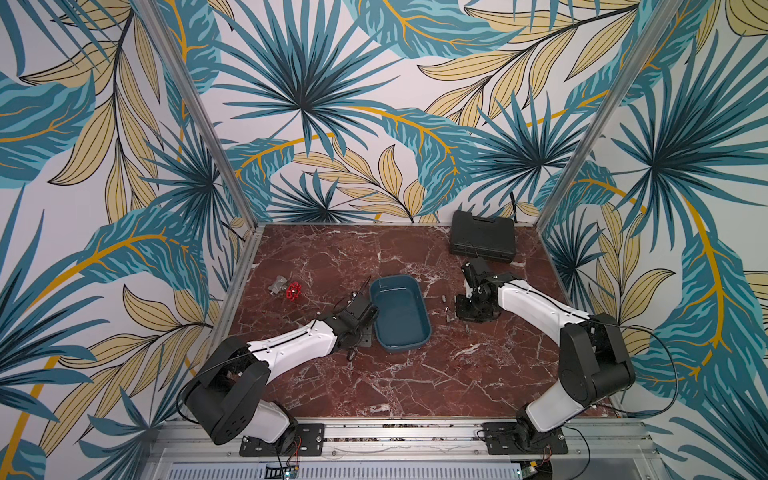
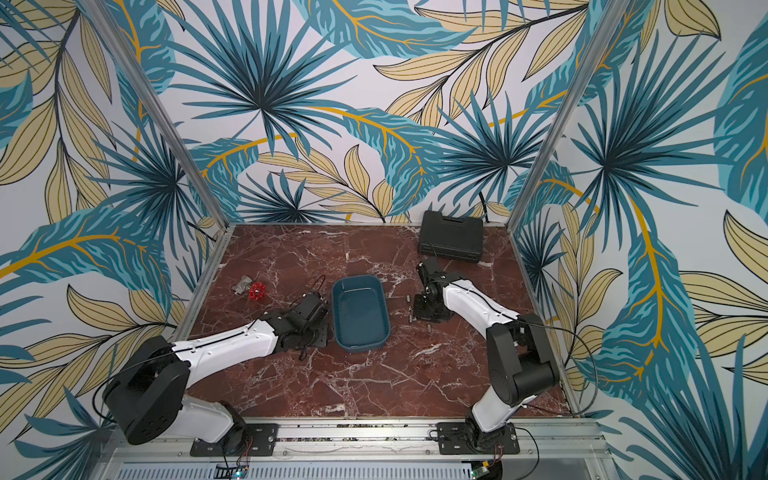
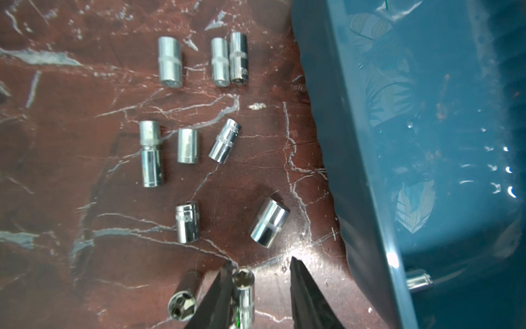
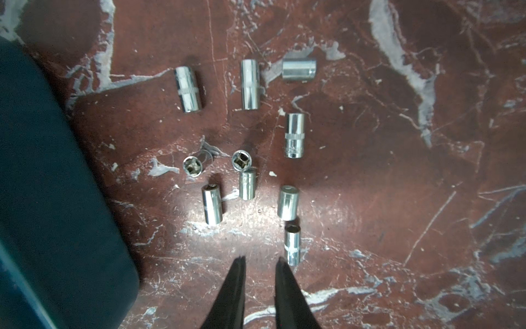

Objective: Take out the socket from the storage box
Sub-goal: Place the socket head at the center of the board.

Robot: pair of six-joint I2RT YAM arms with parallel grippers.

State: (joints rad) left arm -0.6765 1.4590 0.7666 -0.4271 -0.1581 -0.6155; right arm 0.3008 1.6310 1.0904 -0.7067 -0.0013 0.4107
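1. In both top views the storage box [image 1: 401, 316] [image 2: 359, 311] sits mid-table and its floor looks bare. The left arm [image 1: 291, 345] reaches down just beside one long wall. The right arm [image 1: 536, 307] stands off the opposite wall, past a few sockets on the marble [image 1: 447, 309]. The black tool case [image 1: 482, 237] behind the box and the red-handled valve [image 1: 293, 291] on the left arm's side lie well apart from it and block nothing.
2. In the left wrist view, the left gripper [image 3: 260, 260] has its jaws apart. A loose socket [image 3: 243, 296] lies between them against one finger, unclamped. Further sockets [image 3: 187, 145] lie outside the box wall. One remaining socket [image 3: 418, 280] peeks out inside the box, tight under the rim.
3. Reaching for it, a finger could catch the rim and shove the light box into the sockets. The chrome could also slip or roll.
4. In the right wrist view, the right gripper [image 4: 261, 258] has its jaws slightly apart, with nothing between them. A nearby socket [image 4: 291, 245] lies just beside one fingertip, so a careless sweep would scatter it.
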